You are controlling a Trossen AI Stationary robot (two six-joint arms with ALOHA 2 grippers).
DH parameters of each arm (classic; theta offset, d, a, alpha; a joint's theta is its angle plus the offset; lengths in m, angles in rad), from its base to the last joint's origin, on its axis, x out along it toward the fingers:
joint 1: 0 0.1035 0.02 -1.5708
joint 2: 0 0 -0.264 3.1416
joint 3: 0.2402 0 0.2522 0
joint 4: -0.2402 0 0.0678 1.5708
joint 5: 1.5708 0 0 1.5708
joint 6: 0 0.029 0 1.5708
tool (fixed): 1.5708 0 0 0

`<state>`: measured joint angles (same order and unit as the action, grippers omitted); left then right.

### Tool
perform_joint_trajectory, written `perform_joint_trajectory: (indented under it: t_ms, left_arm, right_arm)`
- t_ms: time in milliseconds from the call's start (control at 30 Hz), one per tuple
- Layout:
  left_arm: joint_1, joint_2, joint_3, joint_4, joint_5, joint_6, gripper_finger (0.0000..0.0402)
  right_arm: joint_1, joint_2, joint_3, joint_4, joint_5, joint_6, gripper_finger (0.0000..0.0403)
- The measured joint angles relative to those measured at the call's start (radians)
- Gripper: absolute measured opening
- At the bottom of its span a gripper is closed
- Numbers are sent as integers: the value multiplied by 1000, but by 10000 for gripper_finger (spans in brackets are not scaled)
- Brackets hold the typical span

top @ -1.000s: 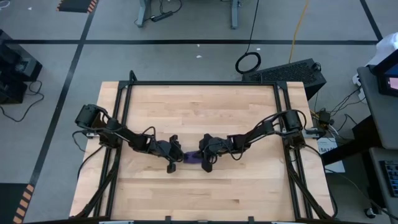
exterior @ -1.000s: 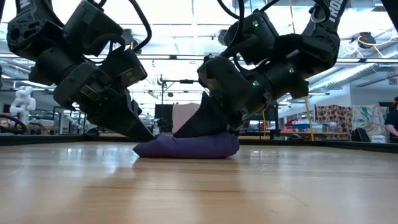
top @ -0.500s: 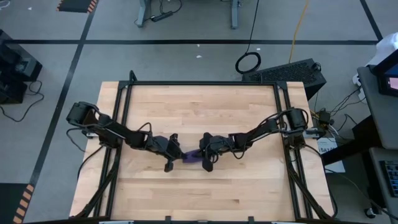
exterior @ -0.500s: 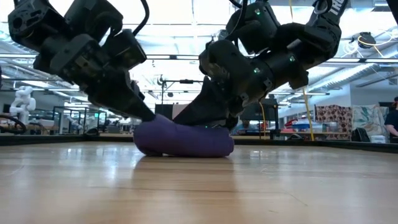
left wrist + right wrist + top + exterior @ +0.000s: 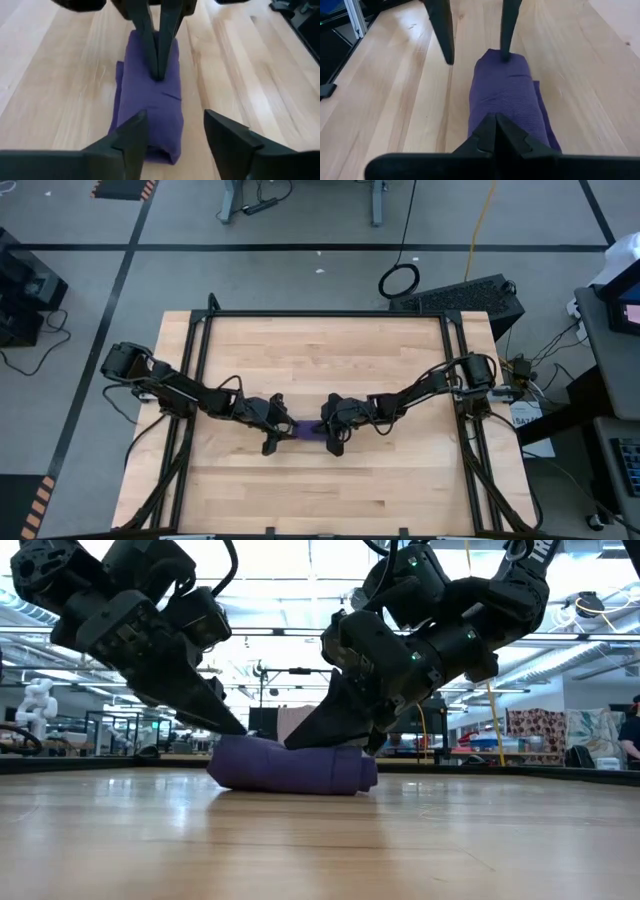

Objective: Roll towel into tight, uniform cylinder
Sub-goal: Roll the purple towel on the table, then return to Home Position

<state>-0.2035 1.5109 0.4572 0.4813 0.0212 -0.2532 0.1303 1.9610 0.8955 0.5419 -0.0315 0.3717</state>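
The purple towel [image 5: 305, 432] lies rolled at the table's middle, resting on its long side [image 5: 290, 768], with a loose edge [image 5: 119, 75] lying flat along it. My left gripper [image 5: 175, 125] stands open at the roll's left end. One finger [image 5: 506, 50] is over that end and the other [image 5: 445, 45] is over bare wood beside it. My right gripper [image 5: 159, 75] is shut, its tips on top of the roll [image 5: 507, 95]. My left gripper has one fingertip [image 5: 240, 730] at the top of the roll's left end; I cannot tell whether it touches the cloth. My right gripper presses its shut fingertips [image 5: 159, 70] down on the roll's top [image 5: 160, 85], a little past the middle. The fingers slant down from the table's right side and lie along the roll. Small creases spread from the tips, and the roll lies on the table.
The wooden tabletop [image 5: 320, 370] is bare all around the roll. A black frame rail [image 5: 320, 313] runs along the far edge, with more rails down both sides. Cables and equipment stand on the floor beyond the table.
My left gripper has risen a little, drawn slightly toward the table's left edge and opened, letting go of the roll's left end. That end bulged upward half a second ago and now lies down. The roll looks rounder and more even than a second ago.
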Motion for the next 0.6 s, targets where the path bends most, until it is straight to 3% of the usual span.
perform_joint_trajectory:
  t_ms: [333,600]
  left_arm:
    - [0,-128,-1,-131,0,48,230]
    - [0,-275,-1,-102,-87,166,230]
  right_arm:
    - [-1,-26,0,-11,-20,-7,0]
    - [-13,-208,1,-145,-11,-130,0]
